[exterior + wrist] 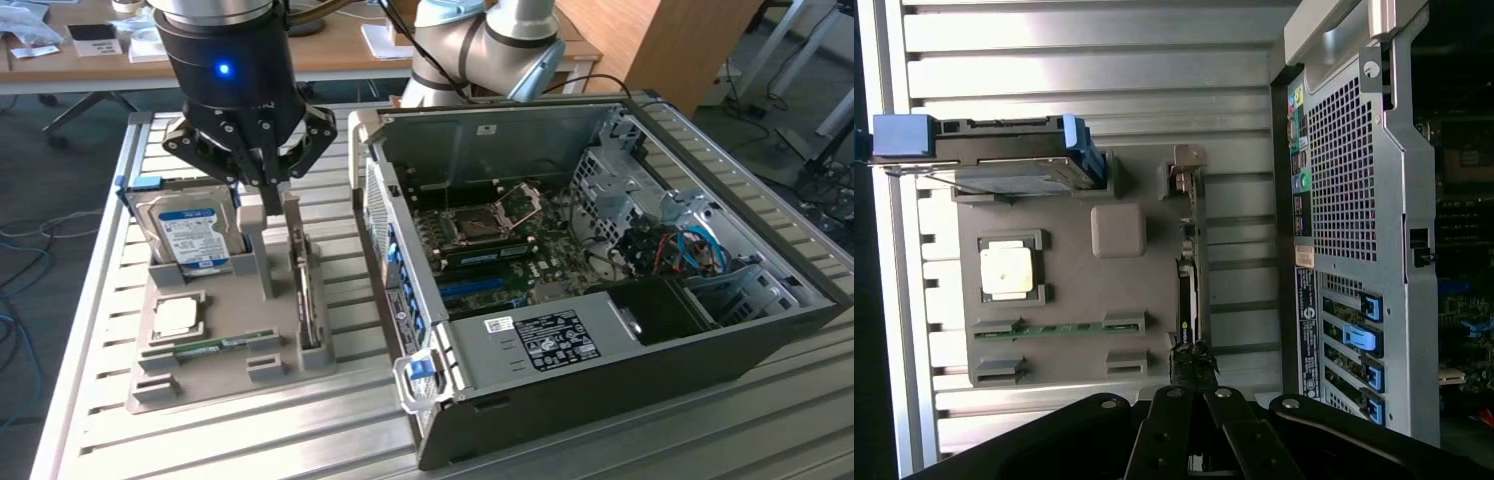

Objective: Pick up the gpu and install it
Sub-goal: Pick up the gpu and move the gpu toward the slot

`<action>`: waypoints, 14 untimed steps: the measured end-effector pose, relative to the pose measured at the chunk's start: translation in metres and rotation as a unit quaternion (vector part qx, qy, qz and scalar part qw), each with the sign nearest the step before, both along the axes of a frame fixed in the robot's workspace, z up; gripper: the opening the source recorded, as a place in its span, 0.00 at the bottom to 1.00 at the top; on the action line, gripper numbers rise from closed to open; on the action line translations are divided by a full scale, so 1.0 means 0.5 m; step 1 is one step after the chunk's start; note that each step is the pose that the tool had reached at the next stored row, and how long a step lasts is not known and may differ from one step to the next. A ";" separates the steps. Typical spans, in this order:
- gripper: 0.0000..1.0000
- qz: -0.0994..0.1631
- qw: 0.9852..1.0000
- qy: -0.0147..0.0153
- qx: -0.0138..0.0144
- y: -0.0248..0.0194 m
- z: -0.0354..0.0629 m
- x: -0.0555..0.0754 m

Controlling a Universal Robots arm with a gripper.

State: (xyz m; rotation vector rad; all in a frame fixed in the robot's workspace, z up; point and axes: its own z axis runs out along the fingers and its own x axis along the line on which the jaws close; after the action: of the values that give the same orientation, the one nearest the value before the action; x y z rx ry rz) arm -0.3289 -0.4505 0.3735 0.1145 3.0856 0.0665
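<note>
Your gripper (274,200) hangs over the tray (200,372) with its fingers pinched close together and nothing between them. The gpu (310,295) is not picked up: it stands on edge in its slot along the side of the tray nearest the case (534,425). Go down like this and the closed tips would strike the card's top edge instead of straddling it, which could chip it or jam it in the slot. The card is thin and upright, so a grip near one end may let it swing. The grey post (256,255) and the hard drive (187,235) stand just beside the gripper's path, so a sideways drift could clip either. From the wrist, the tips (1192,375) overlap the end of the gpu (1189,280), and you cannot tell whether they touch it or float above. You see the card edge-on, so its faces and bracket stay hard to make out.
</note>
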 end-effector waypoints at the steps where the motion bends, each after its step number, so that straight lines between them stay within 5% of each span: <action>1: 0.11 0.000 1.000 0.000 0.000 0.0000 0.000 0.000; 8: 0.11 0.000 1.000 0.000 0.000 0.0000 0.000 0.000; 14: 0.36 0.000 1.000 0.000 0.000 0.0000 0.000 0.000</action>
State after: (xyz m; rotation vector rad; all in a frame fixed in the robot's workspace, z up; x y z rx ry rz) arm -0.3289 -0.4505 0.3735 0.1144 3.0856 0.0666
